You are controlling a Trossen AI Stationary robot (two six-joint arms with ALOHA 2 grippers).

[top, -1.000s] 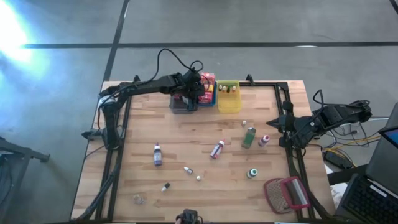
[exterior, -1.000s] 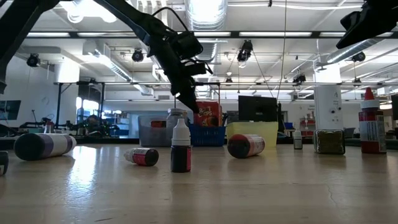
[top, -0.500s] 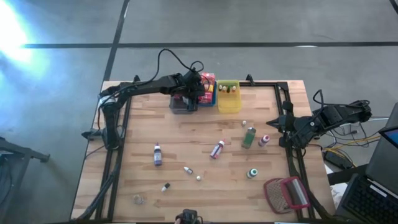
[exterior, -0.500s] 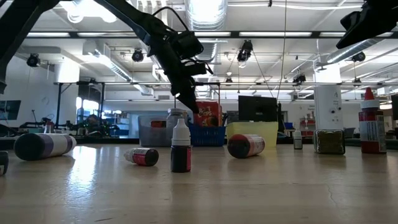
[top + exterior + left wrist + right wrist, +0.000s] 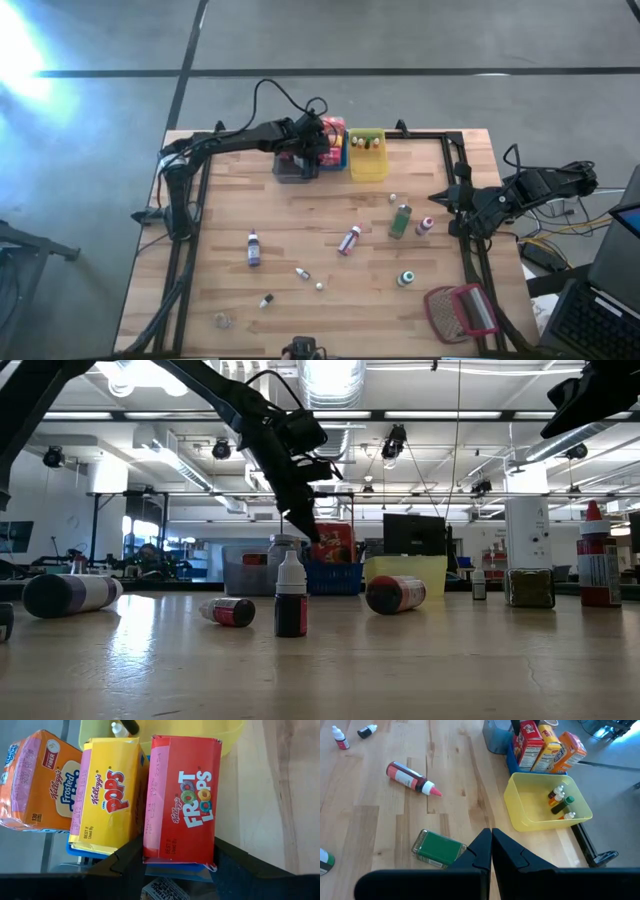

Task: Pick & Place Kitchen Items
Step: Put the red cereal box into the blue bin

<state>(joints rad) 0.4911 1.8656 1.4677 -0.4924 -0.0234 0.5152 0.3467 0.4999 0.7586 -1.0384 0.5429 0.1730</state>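
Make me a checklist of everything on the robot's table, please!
Surface: wooden table, butcher-block top.
Job's things: red Froot Loops box, yellow Pops box and orange Frosted box stand together in the blue bin; small bottles in the yellow bin; green jar and red bottle lie on the wood.
Clutter: red-framed mesh object at a table corner.
Grippers: left gripper astride the Froot Loops box; right gripper shut, empty.
Cables: black cable on the left arm.
Surroundings: grey floor.
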